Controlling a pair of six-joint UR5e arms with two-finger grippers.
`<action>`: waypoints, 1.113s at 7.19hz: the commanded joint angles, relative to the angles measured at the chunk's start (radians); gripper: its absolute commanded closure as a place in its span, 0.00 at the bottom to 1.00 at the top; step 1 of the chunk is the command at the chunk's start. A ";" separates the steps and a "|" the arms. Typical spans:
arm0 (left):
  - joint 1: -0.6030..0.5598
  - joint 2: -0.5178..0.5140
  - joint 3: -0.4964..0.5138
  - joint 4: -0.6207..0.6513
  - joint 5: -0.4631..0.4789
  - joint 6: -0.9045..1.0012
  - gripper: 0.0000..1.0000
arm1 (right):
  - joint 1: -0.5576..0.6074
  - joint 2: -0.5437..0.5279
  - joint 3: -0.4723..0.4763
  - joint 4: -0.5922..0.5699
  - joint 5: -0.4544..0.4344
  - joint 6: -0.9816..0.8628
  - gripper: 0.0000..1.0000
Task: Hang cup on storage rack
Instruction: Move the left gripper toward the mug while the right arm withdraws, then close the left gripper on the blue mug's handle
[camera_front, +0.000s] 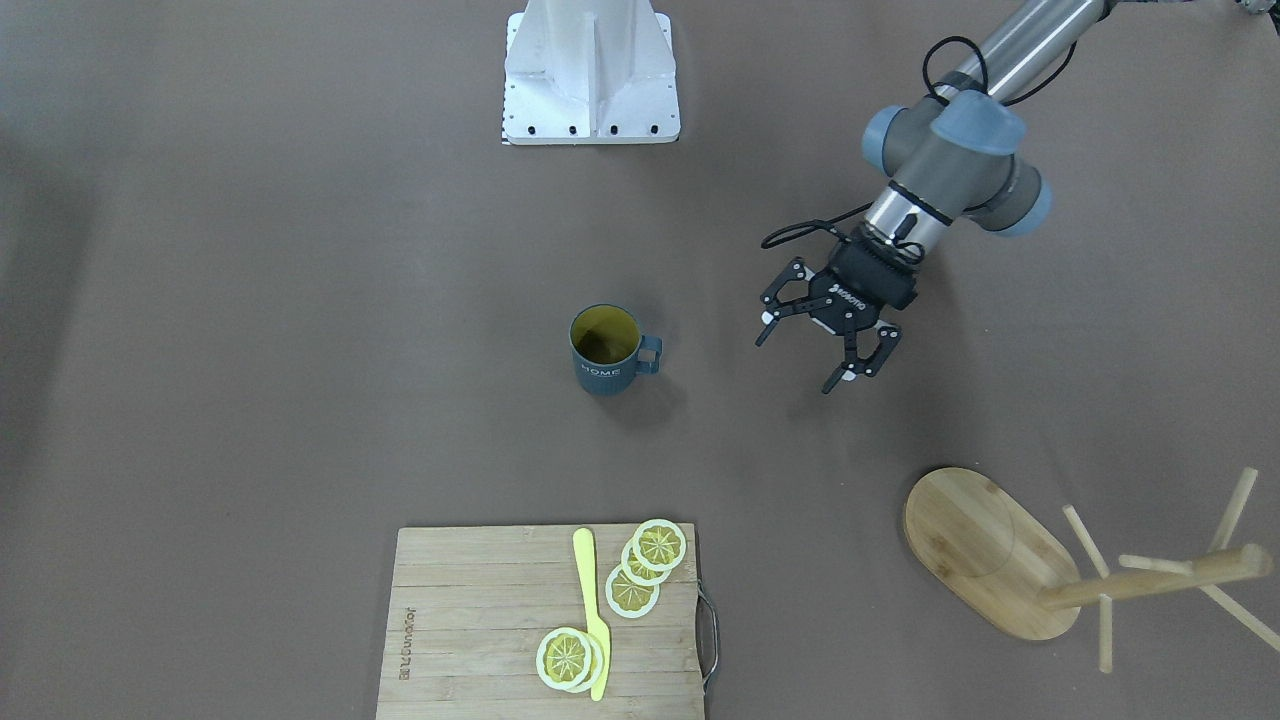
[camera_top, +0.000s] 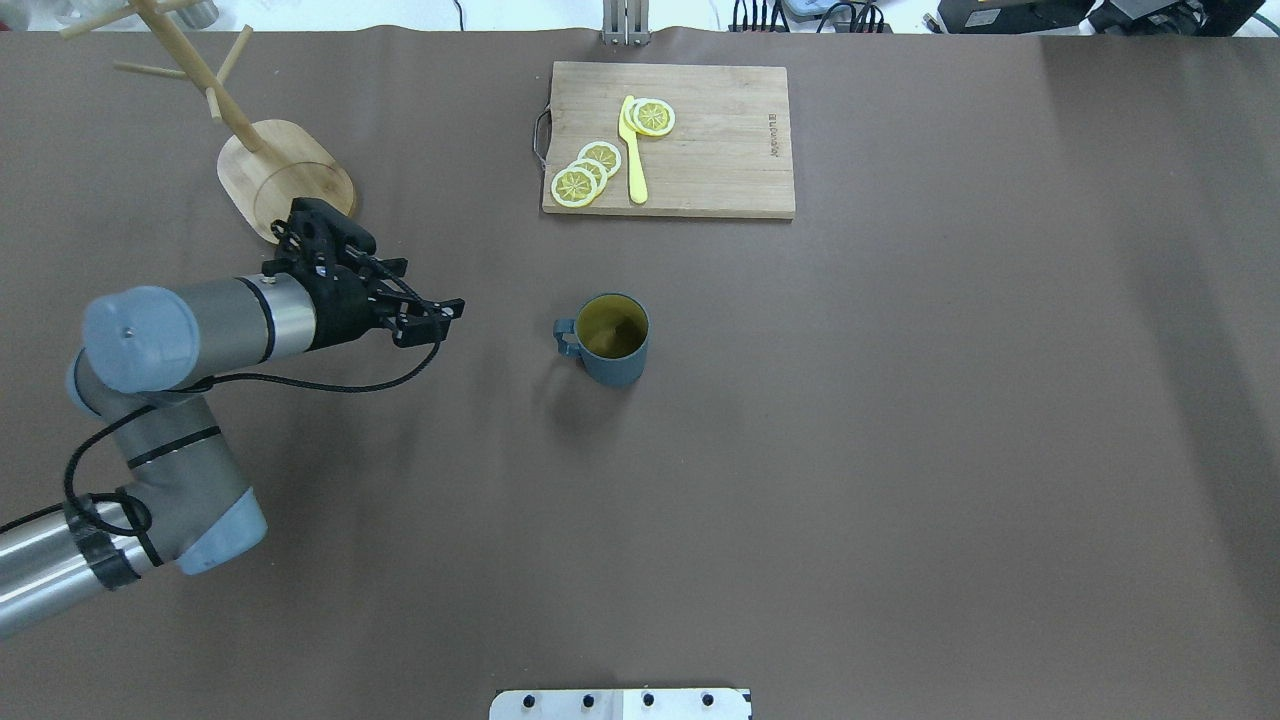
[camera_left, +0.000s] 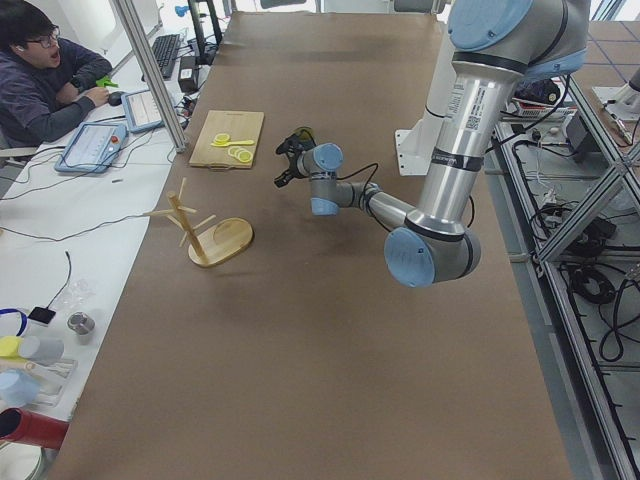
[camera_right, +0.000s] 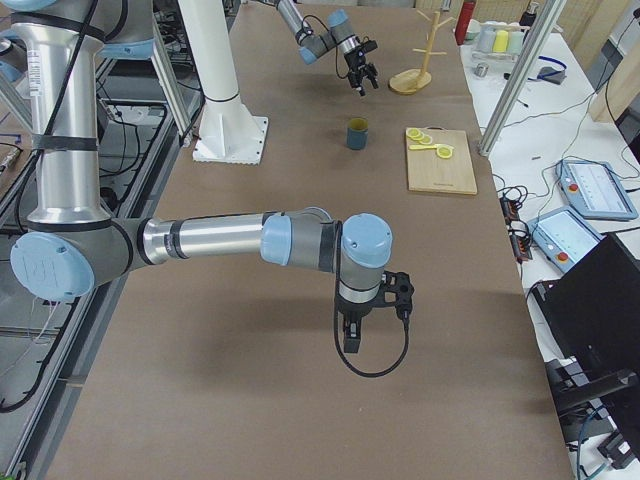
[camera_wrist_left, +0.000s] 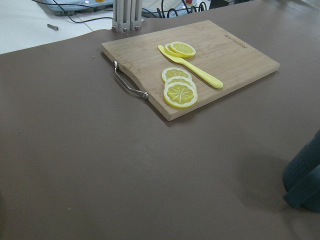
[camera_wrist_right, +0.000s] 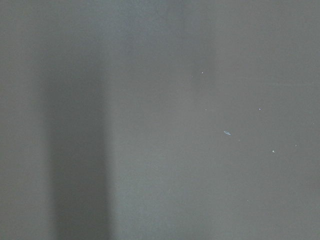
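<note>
The teal cup (camera_front: 605, 350) (camera_top: 610, 338) stands upright mid-table, yellow inside, its handle turned toward my left gripper. My left gripper (camera_front: 797, 363) (camera_top: 445, 320) hovers open and empty a short way from the handle side, apart from the cup. A sliver of the cup (camera_wrist_left: 305, 180) shows at the left wrist view's right edge. The bamboo storage rack (camera_front: 985, 550) (camera_top: 285, 180) stands upright beyond the left arm, its pegs bare. My right gripper (camera_right: 352, 335) hangs over bare table far from the cup. It shows only in the exterior right view, so I cannot tell whether it is open or shut.
A wooden cutting board (camera_top: 700, 150) (camera_wrist_left: 200, 55) with lemon slices (camera_top: 590, 170) and a yellow knife (camera_top: 632, 150) lies at the far edge. The white robot base plate (camera_front: 590, 80) sits on the robot's side. A person (camera_left: 50, 80) sits beyond the table in the exterior left view.
</note>
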 joint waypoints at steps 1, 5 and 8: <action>0.057 -0.044 0.038 0.001 0.048 -0.003 0.03 | 0.003 -0.005 -0.001 0.000 0.001 0.002 0.00; 0.118 -0.071 0.036 0.004 0.050 -0.003 0.08 | 0.003 -0.010 0.003 0.000 0.003 0.002 0.00; 0.132 -0.140 0.090 0.009 0.053 -0.036 0.15 | 0.003 -0.018 0.007 0.000 0.003 0.003 0.00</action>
